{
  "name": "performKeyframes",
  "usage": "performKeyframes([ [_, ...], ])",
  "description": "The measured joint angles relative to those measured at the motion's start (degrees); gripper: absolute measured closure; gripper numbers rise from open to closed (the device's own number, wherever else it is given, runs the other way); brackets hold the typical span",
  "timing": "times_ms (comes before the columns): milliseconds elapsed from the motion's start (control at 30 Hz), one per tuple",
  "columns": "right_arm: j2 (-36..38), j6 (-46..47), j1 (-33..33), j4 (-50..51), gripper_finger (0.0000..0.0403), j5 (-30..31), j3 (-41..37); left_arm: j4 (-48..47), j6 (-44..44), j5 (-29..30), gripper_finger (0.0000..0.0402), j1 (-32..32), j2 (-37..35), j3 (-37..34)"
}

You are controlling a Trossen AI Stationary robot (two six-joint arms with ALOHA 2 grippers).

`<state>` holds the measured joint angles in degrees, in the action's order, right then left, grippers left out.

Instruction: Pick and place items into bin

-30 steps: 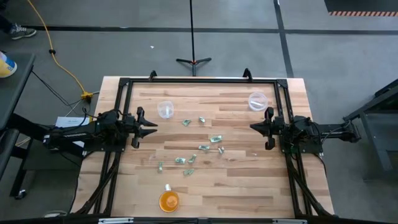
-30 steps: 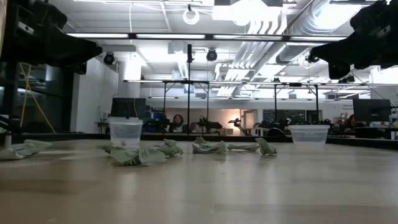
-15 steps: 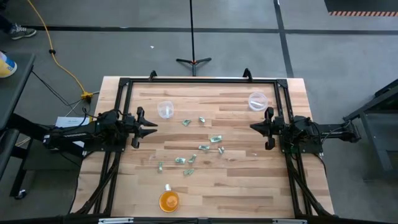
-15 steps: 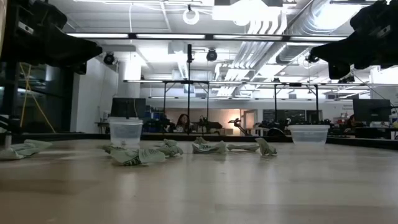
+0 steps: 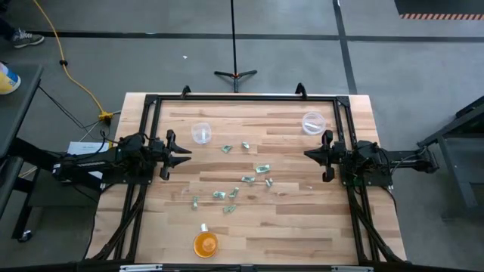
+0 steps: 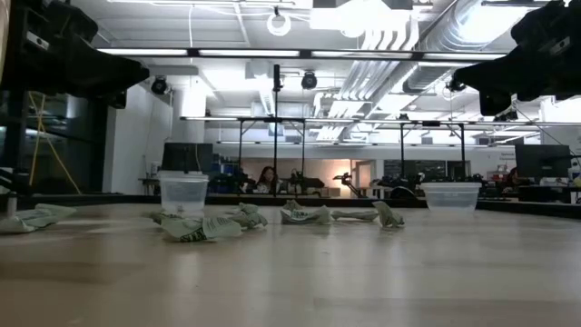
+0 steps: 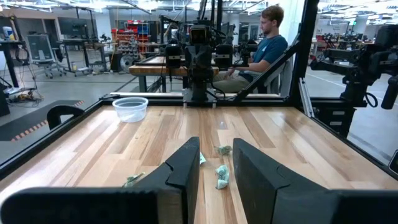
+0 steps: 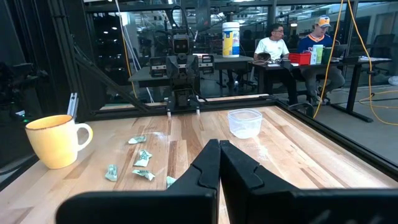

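- while both arms wait at the table's sides, you have about ten items [image 5: 243, 179] scattered mid-table, between two clear cups [image 5: 200, 134].
- left gripper [image 5: 184, 154] spread, empty.
- right gripper [image 5: 308, 154] pressed together, empty.
- one orange mug [image 5: 206, 243] stands apart.

Both arms are matte black, built of blocky joint housings and slim links. In the high view the left arm [image 5: 106, 160] at the frame's left edge and the right arm [image 5: 386, 162] at its right edge each end in a gripper with two dark pointed fingers: left gripper [image 5: 184, 155], right gripper [image 5: 308, 153]. Thin black cables trail off the outer end of each arm, and in the wrist views the fingers [image 7: 185, 171] show as smooth, flat-sided black wedges with rounded tips.
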<state>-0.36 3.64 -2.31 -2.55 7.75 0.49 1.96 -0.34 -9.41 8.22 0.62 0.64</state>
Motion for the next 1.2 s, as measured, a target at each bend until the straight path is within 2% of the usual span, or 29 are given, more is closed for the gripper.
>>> performKeyframes([
  [1100, 0.01, 0.22, 0.01, -1.55, 0.0402, 0.39, 0.01, 0.52, -0.02, -0.02, 0.0271, 0.0, 0.0, 0.0],
  [1200, 0.02, -2.75, 0.0, -1.9, 0.0402, 3.41, 0.02, 0.45, -0.02, -0.01, 0.027, 0.01, -0.02, 0.0],
])
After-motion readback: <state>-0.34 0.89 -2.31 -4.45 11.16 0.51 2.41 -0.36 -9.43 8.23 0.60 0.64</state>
